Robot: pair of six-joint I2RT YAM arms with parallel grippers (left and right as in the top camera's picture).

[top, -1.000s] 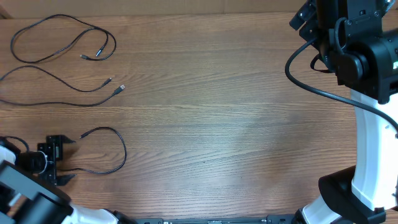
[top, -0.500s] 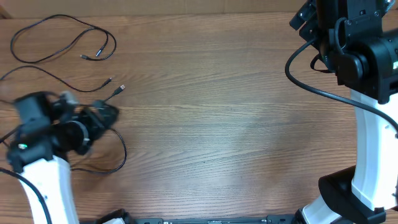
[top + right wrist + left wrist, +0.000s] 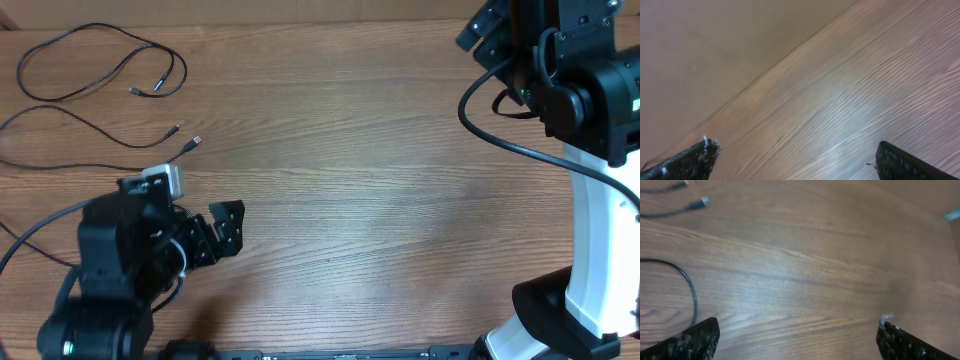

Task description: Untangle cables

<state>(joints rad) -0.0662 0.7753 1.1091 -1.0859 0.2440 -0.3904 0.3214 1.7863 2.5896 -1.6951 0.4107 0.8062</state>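
Observation:
One thin black cable (image 3: 100, 45) lies looped at the far left corner. A second cable (image 3: 90, 150) curves below it, its silver plug tips (image 3: 195, 141) pointing right; the tips also show in the left wrist view (image 3: 702, 201). The third cable is hidden under my left arm in the overhead view, and an arc of it (image 3: 691, 287) shows in the left wrist view, just left of the fingers. My left gripper (image 3: 228, 228) (image 3: 797, 335) is open and empty over bare wood. My right gripper (image 3: 478, 30) (image 3: 795, 160) is open and empty, high at the far right.
The wooden table (image 3: 380, 180) stretches between the two arms. The right arm's white base (image 3: 590, 260) and its thick black wiring (image 3: 500, 135) stand at the right edge. The left arm's body (image 3: 120, 270) covers the front left.
My left arm has swung from the front left edge up and then rightward. It now covers the third cable's loop, with its gripper pointing right. The right arm has barely moved.

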